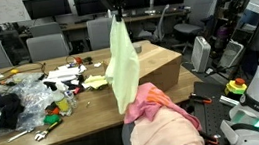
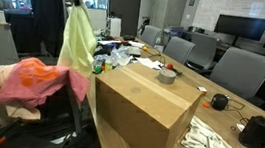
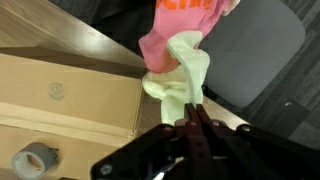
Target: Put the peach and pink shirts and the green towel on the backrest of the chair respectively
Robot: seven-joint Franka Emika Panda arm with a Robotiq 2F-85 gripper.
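**A:** L side first. What's out there?

**B:** Table (image 1: pixel 37 135), well L of and below the gripper (image 1: pixel 117 12) in an exterior view. Cluttered w/ plastic bags + small bits, too small to ID.

**A:** Gripper state?

**B:** Jaws closed right down, pinching the top of the green towel (image 1: pixel 124 68). Towel hangs straight down from the fingertips, long and narrow, its upper part clear of the table. Wrist view agrees: a bunched pale-green fold is clamped between the fingers (image 3: pixel 186 135), w/ the rest trailing away from them.

**A:** Shirts?

**B:** Both below the gripper, a bit to the R. Pink shirt (image 1: pixel 151 100) is on top, bunched. Towel's lower end overlaps it in the wrist view, but actual contact can't be confirmed. Peach shirt (image 1: pixel 168 133) is under the pink one, draped over the backrest (image 1: pixel 128 143), which is mostly covered. Only a dark grey strip shows.

**A:** Further R?

**B:** Cardboard box (image 2: pixel 145 101), below and beside the gripper, close to the hanging towel. Tape roll (image 2: pixel 167 76) at its far top edge. It's on the box. White cloth (image 2: pixel 215 144) lies crumpled on the desk past the box, well apart from the gripper.
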